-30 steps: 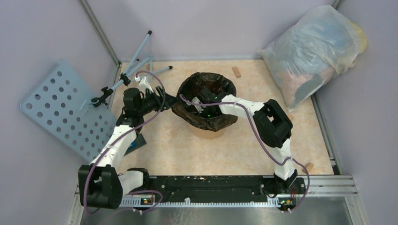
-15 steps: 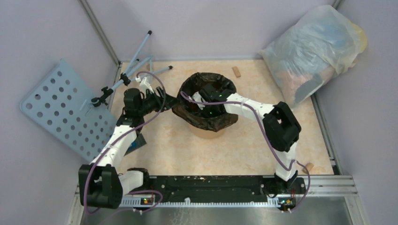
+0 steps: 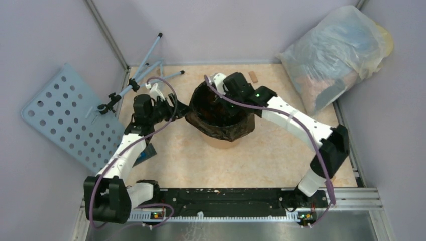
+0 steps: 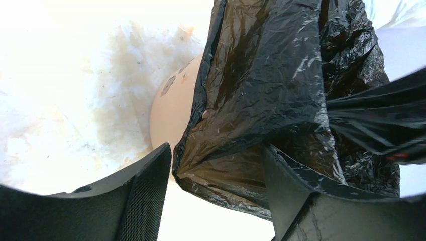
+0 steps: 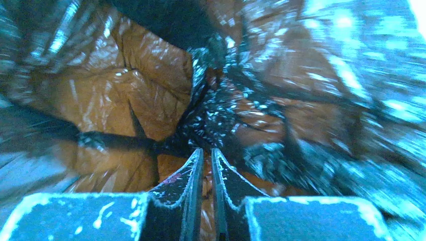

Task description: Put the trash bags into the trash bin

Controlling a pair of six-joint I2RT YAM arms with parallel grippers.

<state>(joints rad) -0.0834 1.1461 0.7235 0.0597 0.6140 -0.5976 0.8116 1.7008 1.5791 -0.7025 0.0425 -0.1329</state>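
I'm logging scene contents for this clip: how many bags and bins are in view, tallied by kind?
Black trash bag: 1
Translucent stuffed bag: 1
Orange bin: 1
Total: 3

We see a robotics lab cell: lilac partition walls [image 3: 226, 30], aluminium rail [image 3: 346, 193] at six o'clock, perforated panel [image 3: 60, 115] at nine o'clock.
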